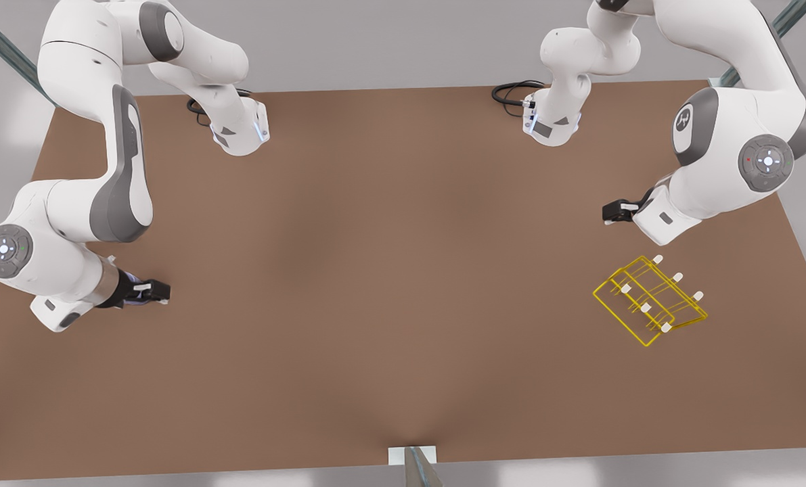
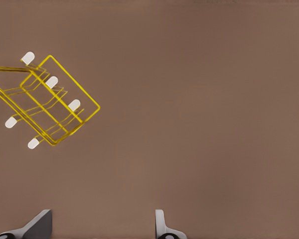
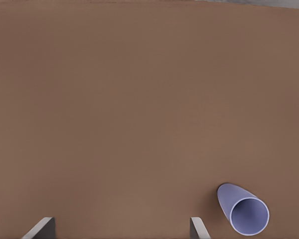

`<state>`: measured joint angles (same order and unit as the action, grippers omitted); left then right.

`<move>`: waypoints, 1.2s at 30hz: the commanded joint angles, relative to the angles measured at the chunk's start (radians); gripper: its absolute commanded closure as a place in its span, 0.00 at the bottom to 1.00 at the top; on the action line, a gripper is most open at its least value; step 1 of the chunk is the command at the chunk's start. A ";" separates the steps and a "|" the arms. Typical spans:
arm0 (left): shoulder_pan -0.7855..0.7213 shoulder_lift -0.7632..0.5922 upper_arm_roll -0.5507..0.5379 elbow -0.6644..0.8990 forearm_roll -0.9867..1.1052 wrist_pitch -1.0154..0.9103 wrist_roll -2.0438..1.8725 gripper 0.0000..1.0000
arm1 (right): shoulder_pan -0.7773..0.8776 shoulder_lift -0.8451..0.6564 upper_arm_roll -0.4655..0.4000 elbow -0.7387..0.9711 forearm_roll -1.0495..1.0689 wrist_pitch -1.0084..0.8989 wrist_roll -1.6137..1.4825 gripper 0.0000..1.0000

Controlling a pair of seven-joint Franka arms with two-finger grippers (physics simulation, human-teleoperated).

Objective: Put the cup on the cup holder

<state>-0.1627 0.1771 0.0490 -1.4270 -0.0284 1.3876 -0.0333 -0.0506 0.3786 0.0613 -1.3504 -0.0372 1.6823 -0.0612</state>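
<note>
The pale lavender-blue cup [image 3: 243,209] rests on the brown table with its open mouth toward the right wrist camera. It sits just outside one fingertip [image 3: 197,228] of my right gripper [image 3: 119,230], which is open and holds nothing. This gripper [image 1: 159,292] hovers low at the front view's left. The yellow wire cup holder [image 1: 648,300] with white-capped prongs lies at the front view's right. My left gripper [image 1: 609,215] hangs open above and behind the holder [image 2: 45,102], clear of it, and its fingers [image 2: 162,226] are wide apart.
The brown table [image 1: 389,270] is bare between the two arms. Both arm bases [image 1: 240,132] stand at the far edge with black cables. A small white bracket [image 1: 413,456] sits at the near edge.
</note>
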 commanded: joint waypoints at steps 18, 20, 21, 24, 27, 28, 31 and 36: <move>-0.001 0.021 -0.012 -0.015 -0.015 0.031 -0.017 0.00 | -0.074 -0.162 -0.138 -0.484 -0.001 0.283 -0.215 0.00; -0.001 0.024 -0.012 -0.015 -0.011 0.036 -0.017 0.00 | -0.083 -0.156 -0.141 -0.526 0.016 0.347 -0.218 0.00; -0.003 0.025 -0.011 -0.013 -0.010 0.042 -0.017 0.00 | -0.084 -0.145 -0.141 -0.527 0.033 0.373 -0.220 0.00; -0.001 0.025 -0.011 -0.015 -0.005 0.037 -0.017 0.00 | -0.100 -0.096 -0.143 -0.518 0.040 0.470 -0.232 0.00; -0.003 0.024 -0.011 -0.015 -0.007 0.034 -0.016 0.00 | -0.126 -0.015 -0.173 -0.486 0.112 0.530 -0.380 0.00; -0.003 0.025 -0.011 -0.015 -0.007 0.036 -0.016 0.00 | -0.135 -0.004 -0.176 -0.490 0.169 0.563 -0.469 0.00; -0.001 0.033 -0.009 -0.009 0.007 0.063 -0.017 0.00 | -0.146 0.013 -0.178 -0.497 0.178 0.585 -0.490 0.00; -0.005 0.016 -0.012 -0.009 0.004 0.010 -0.014 0.00 | -0.155 0.040 -0.206 -0.493 0.178 0.593 -0.545 0.00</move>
<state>-0.1663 0.1952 0.0371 -1.4358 -0.0260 1.4192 -0.0482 -0.2046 0.4187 -0.1410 -1.8461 0.1300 2.2305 -0.3391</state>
